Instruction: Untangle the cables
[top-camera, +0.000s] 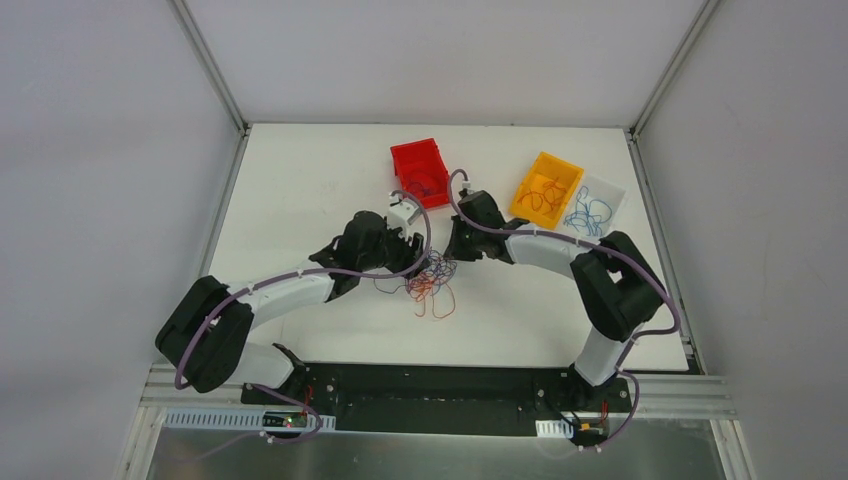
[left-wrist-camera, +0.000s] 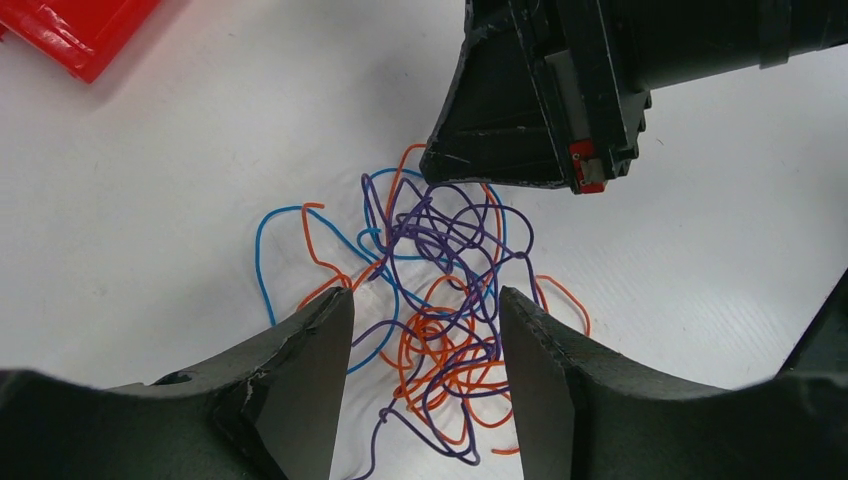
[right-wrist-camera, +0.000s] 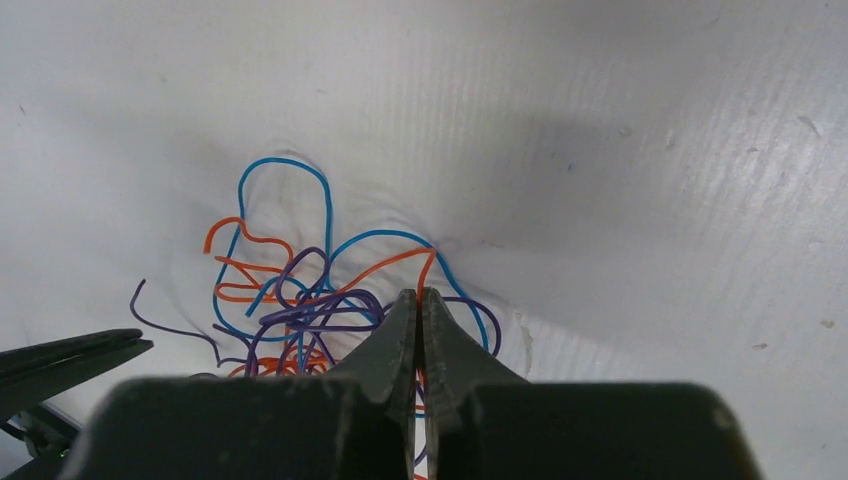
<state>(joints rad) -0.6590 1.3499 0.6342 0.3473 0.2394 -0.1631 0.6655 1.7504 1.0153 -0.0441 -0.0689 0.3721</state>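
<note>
So the right gripper (right-wrist-camera: 418, 298) has its two fingers pressed tip to tip, right on the near edge of the cables (right-wrist-camera: 318, 306), a messy knot of blue, orange and purple strands on the white table (right-wrist-camera: 620, 150). One blue loop (right-wrist-camera: 287, 162) sticks out farthest. Can't tell if a strand's actually pinched.

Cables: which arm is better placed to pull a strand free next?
Right, probably. The right tool is shut at the edge of the cables, apparently pinching strands; the left tool straddles the pile, open.
</note>
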